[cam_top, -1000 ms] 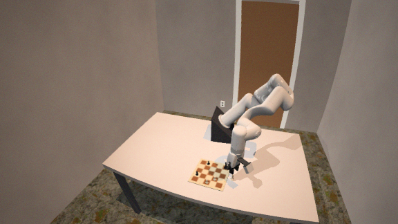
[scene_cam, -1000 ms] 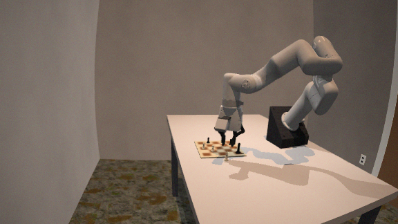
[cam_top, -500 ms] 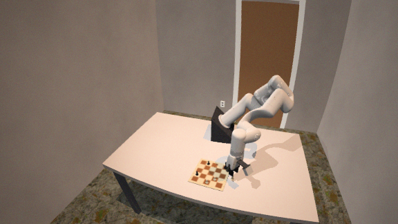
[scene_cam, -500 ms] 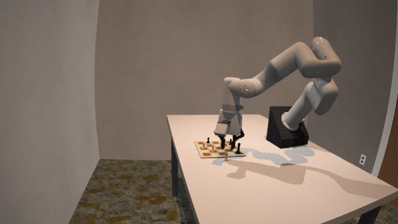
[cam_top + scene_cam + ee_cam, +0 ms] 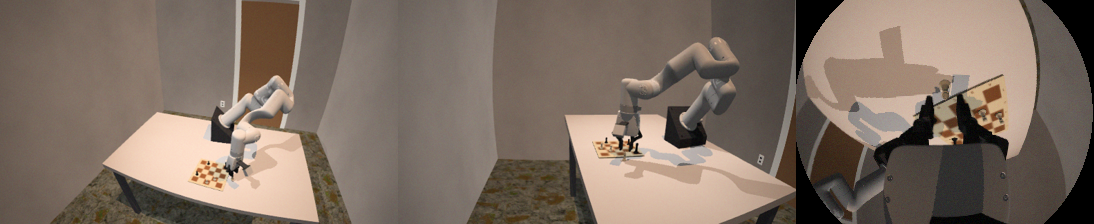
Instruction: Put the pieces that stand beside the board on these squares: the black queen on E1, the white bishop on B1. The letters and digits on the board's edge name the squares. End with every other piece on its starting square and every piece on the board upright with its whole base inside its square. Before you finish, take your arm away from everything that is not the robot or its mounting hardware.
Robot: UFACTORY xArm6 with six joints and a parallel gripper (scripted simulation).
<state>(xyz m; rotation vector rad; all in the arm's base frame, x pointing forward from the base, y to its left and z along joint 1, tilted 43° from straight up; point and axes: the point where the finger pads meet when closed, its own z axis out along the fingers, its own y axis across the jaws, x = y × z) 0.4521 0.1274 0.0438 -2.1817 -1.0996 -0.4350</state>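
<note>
The chessboard point(image 5: 211, 174) lies near the table's front edge and also shows in the exterior view point(image 5: 617, 149). My gripper point(image 5: 626, 145) point(image 5: 231, 171) is open and hangs low over the board's edge on the arm's side. The black queen point(image 5: 636, 148) stands upright close beside the fingers. The white bishop point(image 5: 624, 157) stands on the table just off the middle of the board's side. In the wrist view the fingers are apart over the board's edge, with the small white bishop point(image 5: 944, 87) beyond the tips. A dark shape sits low between the fingers, too small to identify.
Three black pieces point(image 5: 208, 162) point(image 5: 197, 173) and two white pieces point(image 5: 206, 180) point(image 5: 215, 179) stand on the board. The arm's black base block point(image 5: 219, 126) is at the back of the table. The table's front edge is close to the board.
</note>
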